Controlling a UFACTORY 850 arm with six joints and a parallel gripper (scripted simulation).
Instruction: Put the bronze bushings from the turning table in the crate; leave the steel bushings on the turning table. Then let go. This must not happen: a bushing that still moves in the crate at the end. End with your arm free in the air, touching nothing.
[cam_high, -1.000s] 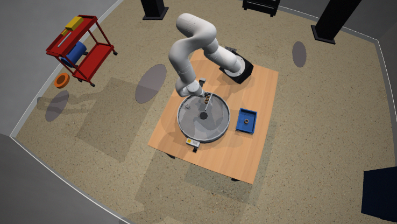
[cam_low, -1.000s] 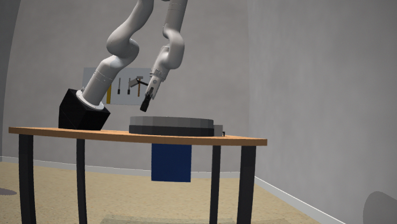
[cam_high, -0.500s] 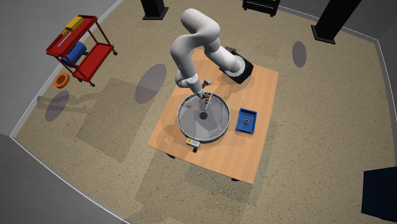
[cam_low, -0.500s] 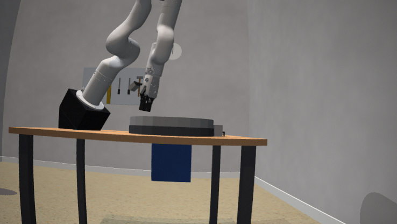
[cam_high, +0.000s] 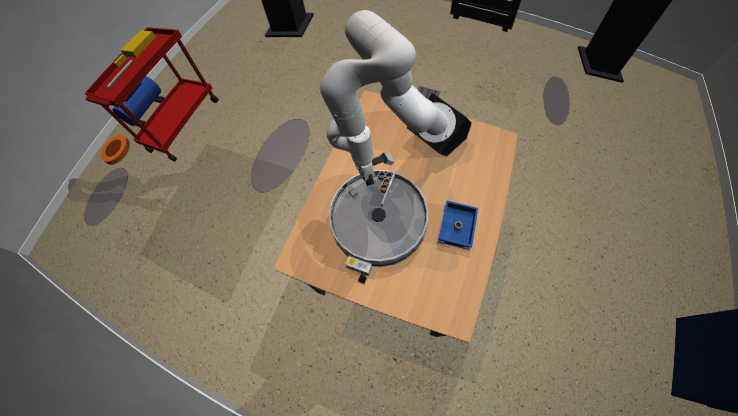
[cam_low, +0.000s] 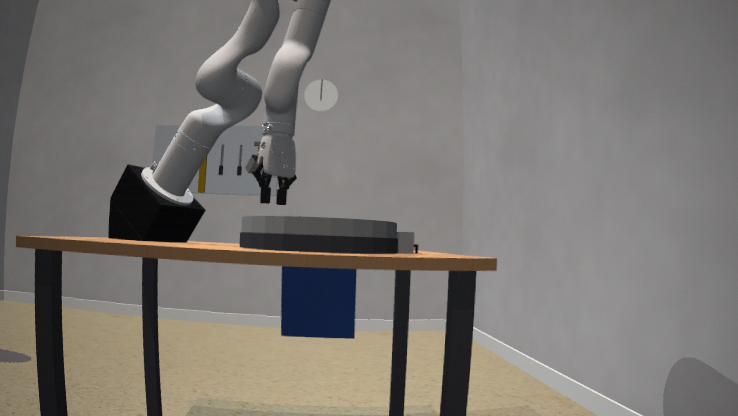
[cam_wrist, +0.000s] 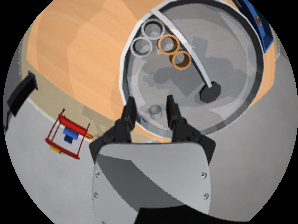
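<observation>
Fingers (cam_high: 369, 180) (cam_low: 281, 193): black, about half open, gripping nothing, suspended above turning table (cam_high: 408, 237) (cam_low: 318, 227) (cam_wrist: 239, 52). Table: round, grey, raised rim, on wood-grain desk (cam_high: 439, 299) (cam_low: 129, 250) (cam_wrist: 80, 45). Two bronze bushings (cam_high: 382, 189) (cam_wrist: 169, 35): short, hollow cylinders, smooth; on turning table beside pale straight bar (cam_high: 387, 191) (cam_wrist: 192, 59). Bore axes upright, openings upward. Two steel bushings (cam_wrist: 152, 19): adjacent, same orientation. Blue rectangular crate (cam_high: 451, 238) (cam_wrist: 255, 30): one bronze-coloured bushing (cam_high: 454, 225) inside, opening upward.

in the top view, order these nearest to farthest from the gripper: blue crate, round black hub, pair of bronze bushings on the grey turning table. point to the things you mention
1. pair of bronze bushings (cam_high: 385, 184) (cam_wrist: 175, 52), just to the picture's right
2. round black hub (cam_high: 378, 214) (cam_wrist: 210, 92), below in the picture
3. blue crate (cam_high: 456, 238) (cam_wrist: 267, 37), far over to the picture's right
</observation>
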